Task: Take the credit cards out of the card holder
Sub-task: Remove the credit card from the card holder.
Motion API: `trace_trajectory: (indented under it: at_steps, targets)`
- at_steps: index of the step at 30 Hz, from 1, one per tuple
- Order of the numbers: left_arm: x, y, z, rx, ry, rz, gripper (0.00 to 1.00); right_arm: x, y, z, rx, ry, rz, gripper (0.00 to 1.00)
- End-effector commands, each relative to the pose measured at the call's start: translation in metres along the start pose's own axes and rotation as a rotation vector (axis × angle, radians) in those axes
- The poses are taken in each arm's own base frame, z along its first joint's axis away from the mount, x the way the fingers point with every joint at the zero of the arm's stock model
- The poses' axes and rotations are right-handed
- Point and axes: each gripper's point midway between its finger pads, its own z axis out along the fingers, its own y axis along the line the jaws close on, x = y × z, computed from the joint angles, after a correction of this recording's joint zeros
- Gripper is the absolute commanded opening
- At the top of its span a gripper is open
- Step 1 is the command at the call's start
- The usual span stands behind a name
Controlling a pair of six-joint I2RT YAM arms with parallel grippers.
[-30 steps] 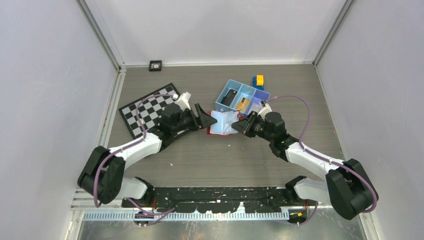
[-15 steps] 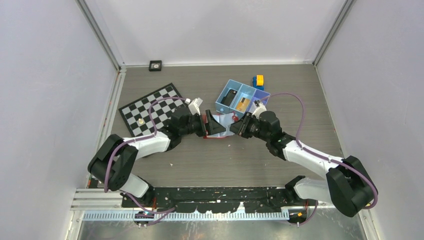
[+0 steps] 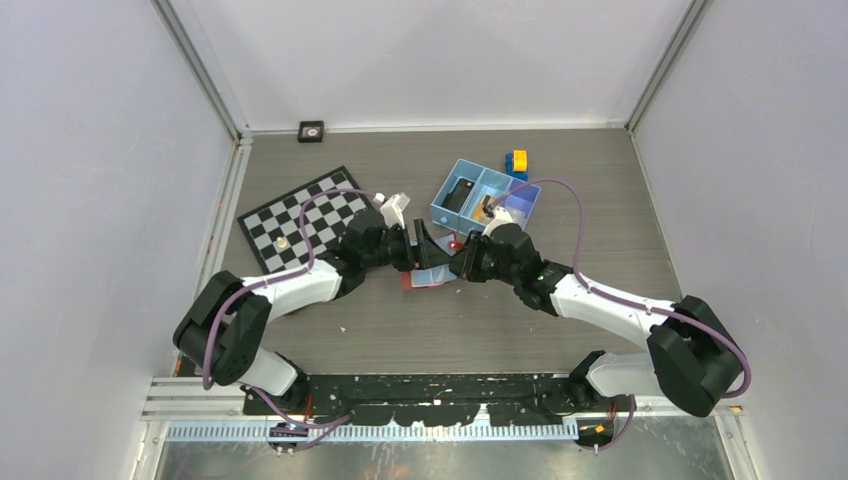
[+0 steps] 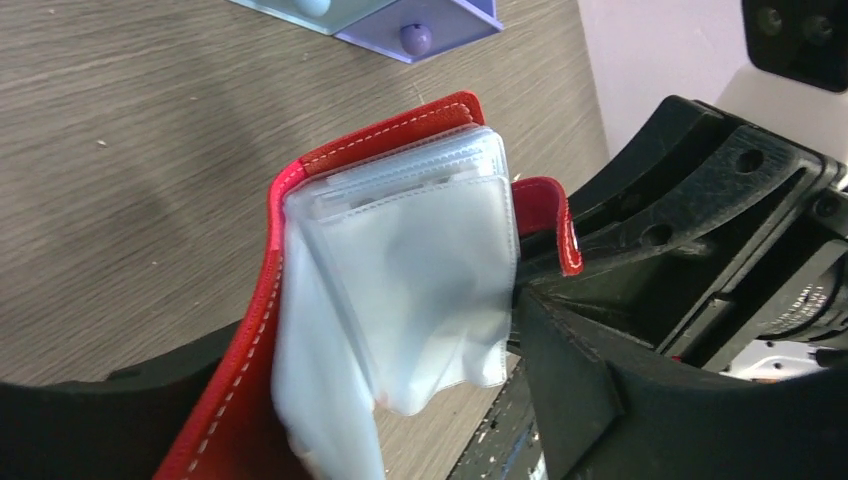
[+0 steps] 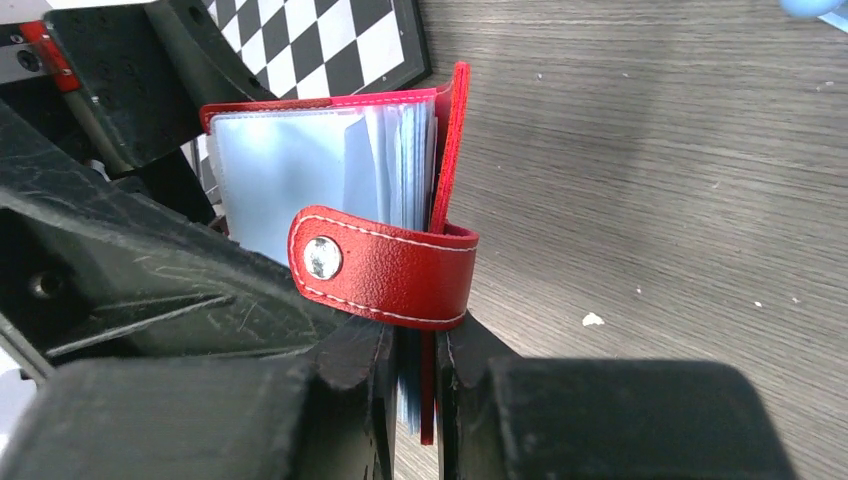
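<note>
The red card holder point(image 3: 422, 276) is held up above the table between both arms. My right gripper point(image 5: 420, 400) is shut on its red cover and a few clear sleeves, just under the snap tab point(image 5: 380, 265). My left gripper point(image 4: 400, 420) is open wide, with the pale sleeves point(image 4: 420, 260) fanned out between its fingers. The red cover point(image 4: 230, 400) lies along its left finger. I make out no credit cards inside the sleeves. A dark flat card point(image 3: 460, 191) lies in the blue tray.
The blue three-compartment tray point(image 3: 468, 170) stands just behind the grippers, and its side point(image 4: 350, 10) shows in the left wrist view. A checkerboard point(image 3: 300, 220) lies at the left. A yellow and blue block point(image 3: 517, 162) sits behind the tray.
My left gripper has swung right and closed in around the card holder's sleeves, its jaws still wide. The right gripper has carried the card holder a little left and nearer.
</note>
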Motion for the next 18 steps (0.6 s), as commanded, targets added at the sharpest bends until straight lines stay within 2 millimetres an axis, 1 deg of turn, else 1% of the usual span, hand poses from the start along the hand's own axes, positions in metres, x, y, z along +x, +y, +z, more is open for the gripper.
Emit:
trace_trajectory:
  at_steps: [1, 3, 6, 10, 12, 14, 16, 18]
  targets:
    - [-0.018, 0.002, 0.000, -0.070, -0.042, 0.043, 0.69, -0.027, 0.021, -0.005, -0.041, -0.089, -0.045, 0.03]
    - [-0.018, 0.012, -0.001, -0.127, -0.041, 0.039, 0.69, -0.028, 0.023, -0.007, -0.047, -0.097, -0.049, 0.03]
    - [-0.017, 0.025, -0.002, -0.189, -0.024, 0.010, 0.73, -0.030, 0.023, -0.011, -0.047, -0.110, -0.050, 0.03]
    - [-0.025, 0.043, -0.011, -0.227, -0.052, -0.050, 0.72, -0.035, 0.019, -0.016, -0.022, -0.141, -0.044, 0.02]
    - [-0.032, 0.042, -0.018, -0.221, -0.094, -0.054, 0.72, -0.040, 0.012, -0.018, 0.021, -0.169, -0.035, 0.01]
    - [-0.033, 0.037, -0.023, -0.191, -0.128, -0.052, 0.75, -0.043, 0.005, -0.019, 0.057, -0.187, -0.026, 0.00]
    - [-0.036, 0.028, -0.025, -0.139, -0.152, -0.040, 0.78, -0.043, 0.003, -0.019, 0.063, -0.190, -0.020, 0.00]
    - [-0.037, 0.026, -0.026, -0.127, -0.159, -0.046, 0.78, -0.044, 0.003, -0.020, 0.064, -0.194, -0.016, 0.00]
